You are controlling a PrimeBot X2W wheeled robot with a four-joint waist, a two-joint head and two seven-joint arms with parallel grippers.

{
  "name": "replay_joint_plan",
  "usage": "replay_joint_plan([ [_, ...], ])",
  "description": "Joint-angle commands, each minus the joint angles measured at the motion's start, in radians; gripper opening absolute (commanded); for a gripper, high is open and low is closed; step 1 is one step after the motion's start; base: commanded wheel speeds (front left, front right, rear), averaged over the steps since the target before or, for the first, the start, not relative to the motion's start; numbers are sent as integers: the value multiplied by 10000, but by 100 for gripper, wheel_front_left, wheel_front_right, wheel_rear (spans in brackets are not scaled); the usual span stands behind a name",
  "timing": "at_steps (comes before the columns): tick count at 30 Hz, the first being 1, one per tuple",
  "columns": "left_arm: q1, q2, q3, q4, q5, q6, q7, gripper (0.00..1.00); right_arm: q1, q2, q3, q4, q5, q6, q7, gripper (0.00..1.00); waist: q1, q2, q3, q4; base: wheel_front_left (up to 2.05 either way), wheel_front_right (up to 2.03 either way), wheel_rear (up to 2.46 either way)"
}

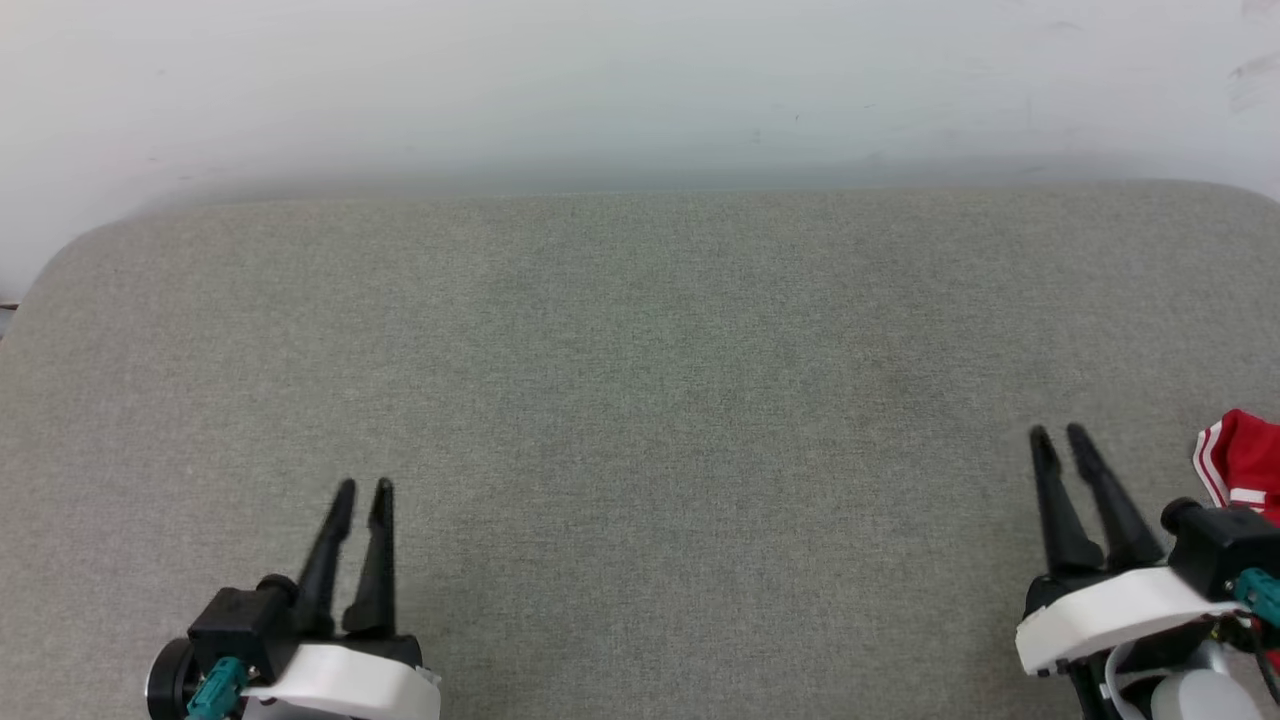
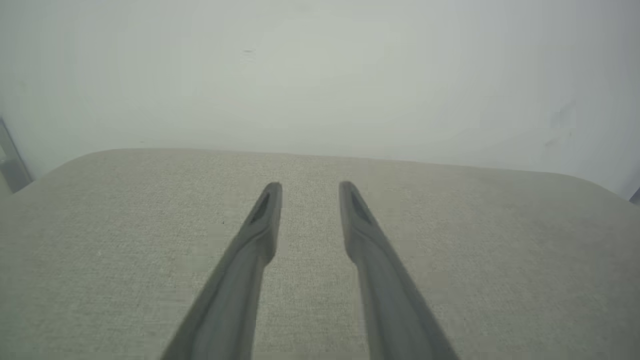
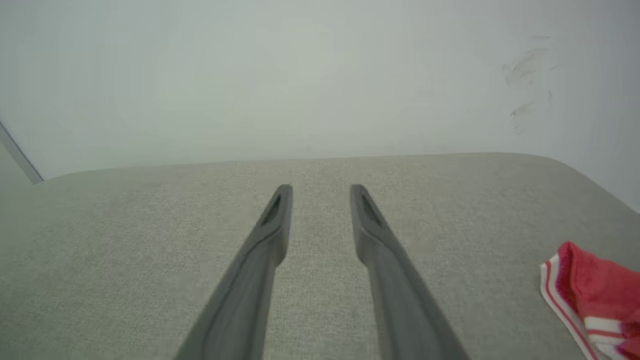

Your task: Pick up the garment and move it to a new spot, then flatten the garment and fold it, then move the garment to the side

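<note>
At the near edge of the surface (image 1: 640, 380), on its left side, the left tool (image 1: 364, 487) hangs over the grey woven cover. Its white wrist shell and black camera block sit just behind it, and its two dark fingers point toward the surface's far edge. Its jaws stand apart by a narrow gap. In the left wrist view the weave of the surface is visible between the fingers (image 2: 257, 240).

On the right side of the surface's near edge, the right tool (image 1: 1058, 432) is posed much the same, its fingers leaning slightly toward the surface's left. Its jaws are also parted, and in the right wrist view grey cloth shows through the gap.

The garment (image 1: 1245, 465) lies at the surface's right edge, just past the right tool's wrist block and cut off by the picture's border. It is bunched red cloth with red-and-white striped trim facing the surface's middle. In the right wrist view the garment (image 3: 595, 290) rests on the surface, apart from the fingers. Whether the wrist block touches it I cannot tell.

The middle of the surface is flat grey weave. Its far edge has rounded corners against a pale wall (image 1: 640, 90), which has a few dark scuffs above the surface's far right corner.
</note>
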Motion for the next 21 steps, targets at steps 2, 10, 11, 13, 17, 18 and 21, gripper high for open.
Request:
replay_joint_plan([
  [2,53,-11,-9,119,-48,0,7,0,67,5,-10,144,45,0,39,0,0,0,-2,0,0,0,0],
  [10,-79,53,-9,278,-1718,7,346,0,8,45,-107,271,1609,-1,365,0,0,0,-54,5,0,0,0],
  [11,-100,61,-8,306,-1915,6,387,0,6,49,-114,281,1795,-1,399,0,0,0,-60,6,0,0,0],
  [13,-143,76,-6,360,-2301,4,469,0,1,59,-127,300,2162,-1,466,0,0,0,-73,8,0,0,0],
  [17,-219,103,0,461,-3038,0,628,0,-11,76,-153,342,2862,-1,596,0,0,0,-99,11,0,0,0],
  [18,-236,109,1,485,-3217,-1,664,0,-15,81,-160,352,3034,-1,625,0,0,0,-106,12,0,0,0],
  [21,-292,126,8,556,-3744,-4,779,0,-27,92,-180,384,3536,-2,719,0,0,0,-125,14,0,0,0],
])
